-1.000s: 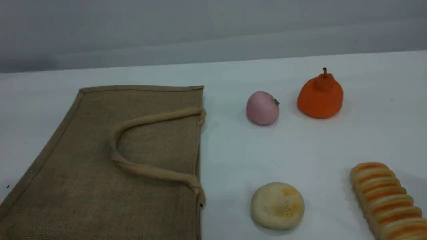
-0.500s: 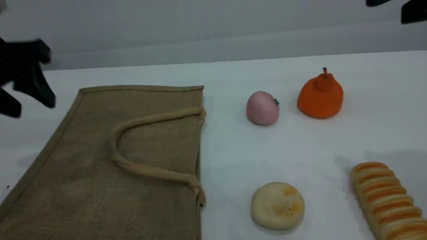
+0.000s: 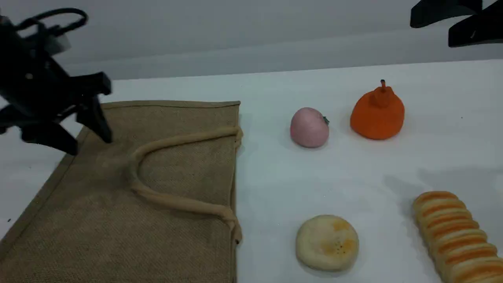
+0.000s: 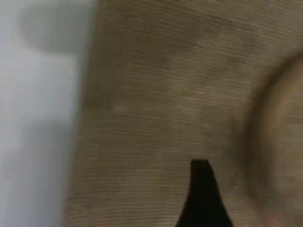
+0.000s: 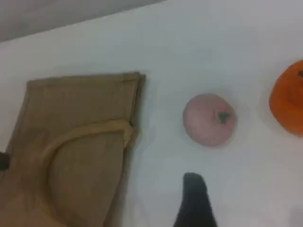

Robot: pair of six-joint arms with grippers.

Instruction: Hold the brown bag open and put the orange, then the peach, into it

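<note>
Over the far left corner of the brown bag (image 3: 157, 188), my left gripper (image 3: 88, 143) hangs with its jaws spread wide and nothing between them. From the scene view one finger crosses the bag's bound left edge and the other shows against the woven cloth. My own left wrist view is blurred: one dark fingertip (image 4: 201, 189) over the woven cloth (image 4: 156, 94), with the bag's edge and bare table to its left. Whether that tip touches the weave I cannot tell.

The bag lies flat on the left half of the tabletop and runs out of view at the near edge. Its mouth is along its right side, pressed shut, and a beige handle (image 3: 177, 200) loops across its upper face.

My right gripper (image 3: 434, 29) is high above the far right of the tabletop – jaws wide as well, holding nothing. Its wrist view looks down past one fingertip (image 5: 194, 198) at the peach (image 5: 208, 119), with the orange (image 5: 289, 99) cut by the right edge of the view and the bag (image 5: 80, 156) to the left.

The peach (image 3: 309, 127) sits toward the far edge, right of the bag's far right corner and apart from it. The orange (image 3: 377, 116) stands near it on the right, not touching, knob up.

Toward the near edge lie a round bun (image 3: 327, 242) and – at the near right corner – a striped bread loaf (image 3: 456, 236).
</note>
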